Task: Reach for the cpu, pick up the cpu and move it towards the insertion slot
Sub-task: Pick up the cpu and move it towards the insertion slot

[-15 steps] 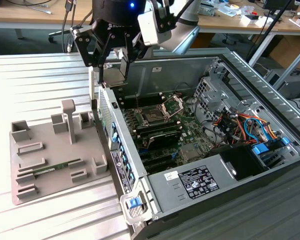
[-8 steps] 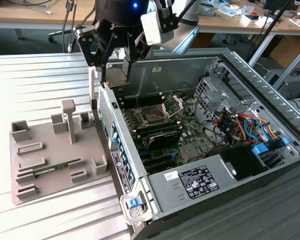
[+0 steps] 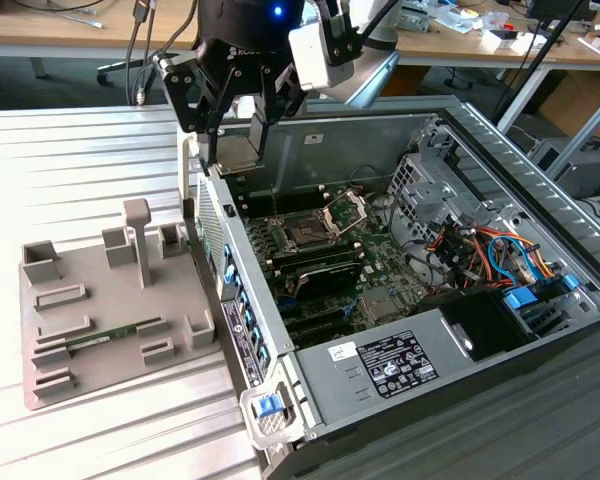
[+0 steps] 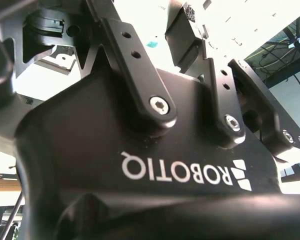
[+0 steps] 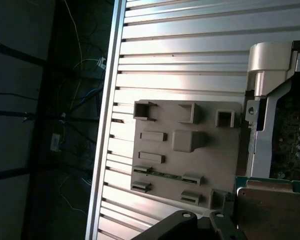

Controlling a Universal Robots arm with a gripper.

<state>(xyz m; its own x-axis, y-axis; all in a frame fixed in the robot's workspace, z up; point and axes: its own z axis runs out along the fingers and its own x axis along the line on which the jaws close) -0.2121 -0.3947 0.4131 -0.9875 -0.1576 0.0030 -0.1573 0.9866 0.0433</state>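
The end effector (image 3: 236,140) hangs above the wall of the open computer case (image 3: 460,330) on the exterior view's left, fingers clamped on the cpu (image 3: 238,153). The chip is a small flat square, held level by its edges. Its top is dull and silvery, and the first wrist view picks out a thin greenish rim. Down on the motherboard, the insertion slot (image 3: 306,233) sits dark and square with its metal frame tipped open, well apart from the chip. A grey fixture tray (image 3: 100,300) rests on the ridged surface (image 3: 80,150).
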